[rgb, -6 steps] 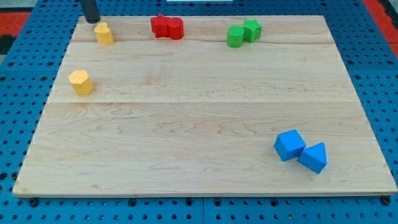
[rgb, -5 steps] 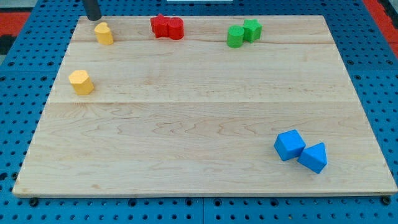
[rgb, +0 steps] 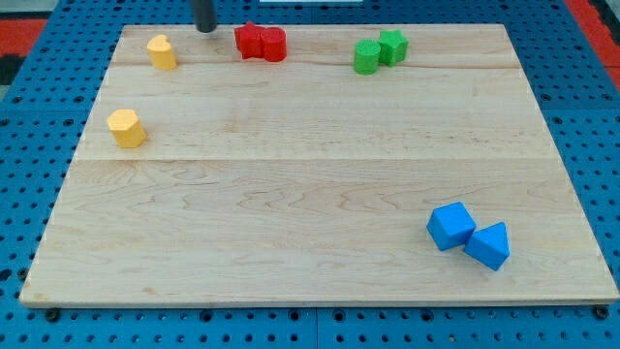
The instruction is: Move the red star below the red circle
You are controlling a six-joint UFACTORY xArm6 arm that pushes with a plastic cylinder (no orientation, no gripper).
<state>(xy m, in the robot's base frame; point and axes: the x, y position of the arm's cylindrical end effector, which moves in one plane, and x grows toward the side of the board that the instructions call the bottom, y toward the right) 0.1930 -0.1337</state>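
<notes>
The red star (rgb: 249,40) sits near the board's top edge, touching the red circle (rgb: 273,45) on its right. My tip (rgb: 205,30) is at the top edge of the board, just left of the red star and a short gap from it, right of the small yellow block (rgb: 162,51).
A yellow hexagon (rgb: 126,128) lies at the left. A green circle (rgb: 367,57) and a green star (rgb: 392,46) touch at the top right. A blue cube (rgb: 450,226) and a blue triangle (rgb: 487,245) touch at the bottom right. The wooden board (rgb: 310,213) lies on a blue pegboard.
My tip has moved right along the top edge, from beside the small yellow block to just left of the red star. No block has moved.
</notes>
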